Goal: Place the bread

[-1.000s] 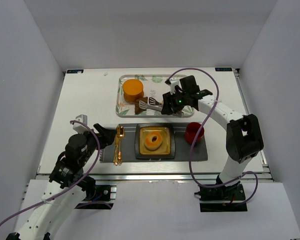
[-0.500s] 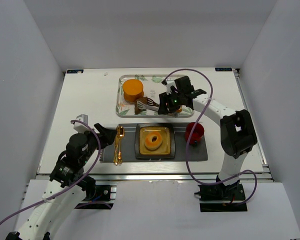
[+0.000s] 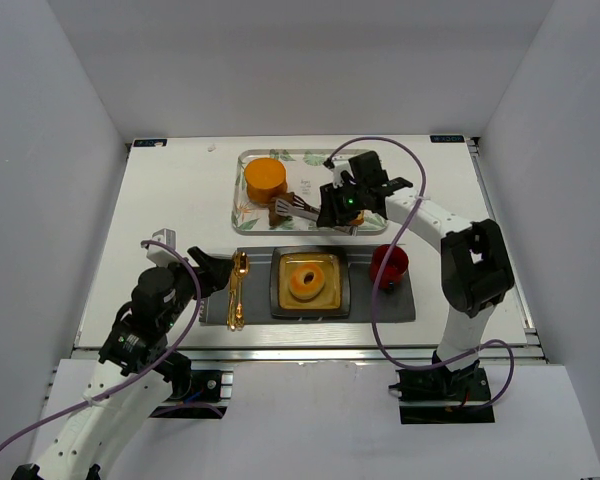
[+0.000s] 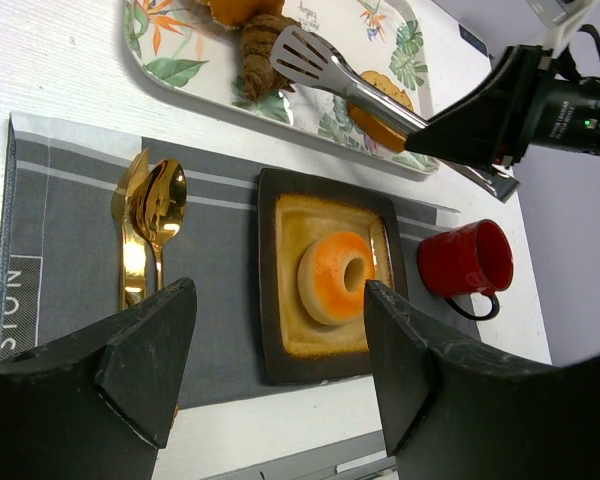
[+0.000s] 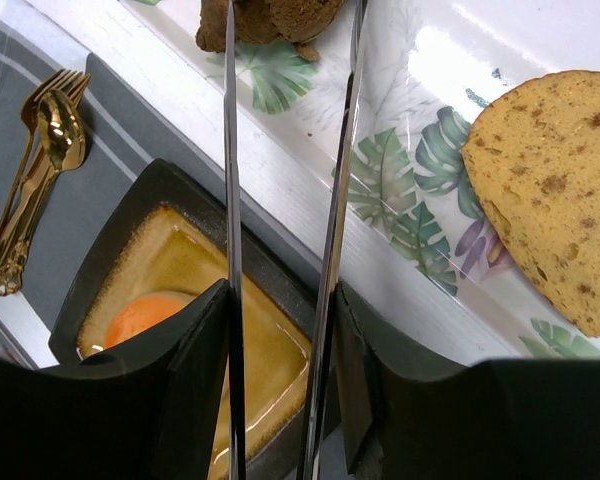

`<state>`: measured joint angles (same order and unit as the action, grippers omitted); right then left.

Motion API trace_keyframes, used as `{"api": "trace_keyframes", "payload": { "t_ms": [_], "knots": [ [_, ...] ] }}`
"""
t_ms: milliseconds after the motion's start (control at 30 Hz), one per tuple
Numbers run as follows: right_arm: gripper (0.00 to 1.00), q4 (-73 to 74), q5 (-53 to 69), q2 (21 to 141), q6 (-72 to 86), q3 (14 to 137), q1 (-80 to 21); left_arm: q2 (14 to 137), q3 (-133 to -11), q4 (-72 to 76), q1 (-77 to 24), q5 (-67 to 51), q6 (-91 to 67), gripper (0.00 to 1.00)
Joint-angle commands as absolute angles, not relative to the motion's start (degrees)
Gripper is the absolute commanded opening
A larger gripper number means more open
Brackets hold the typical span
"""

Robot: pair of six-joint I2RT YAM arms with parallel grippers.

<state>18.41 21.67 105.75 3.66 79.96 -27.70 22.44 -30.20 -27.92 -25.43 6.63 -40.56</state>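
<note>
The bread is lying flat on the leaf-printed tray, near its front edge. It is a dark brown piece. The right gripper is pressing its fingers on the two arms of the metal tongs. The tongs are reaching over the tray with their tips at the bread. The left gripper is hanging over the grey mat with its fingers spread wide, holding nothing.
</note>
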Motion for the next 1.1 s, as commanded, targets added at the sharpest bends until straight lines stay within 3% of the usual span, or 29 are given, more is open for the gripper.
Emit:
{"api": "trace_keyframes", "payload": {
  "t_ms": [0, 333, 633, 1067],
  "knots": [
    [0.18, 17.75, 23.99, 98.45, 1.60, 79.90, -26.72, 21.62, -31.90, -28.48, -25.14, 7.21, -40.78, 0.77],
    [0.12, 28.81, 30.05, 78.34, -12.97, 66.02, -25.93, 21.62, -31.20, -27.16, -25.14, 6.50, -40.69, 0.77],
    [0.12, 36.82, 28.13, 62.95, -23.20, 51.34, -25.93, 21.45, -30.06, -26.19, -25.14, 5.54, -41.04, 0.77],
    [0.18, 40.08, 28.56, 60.65, -26.80, 51.85, -25.84, 21.10, -30.24, -26.37, -25.14, 5.27, -41.22, 0.77]
  ]
}}
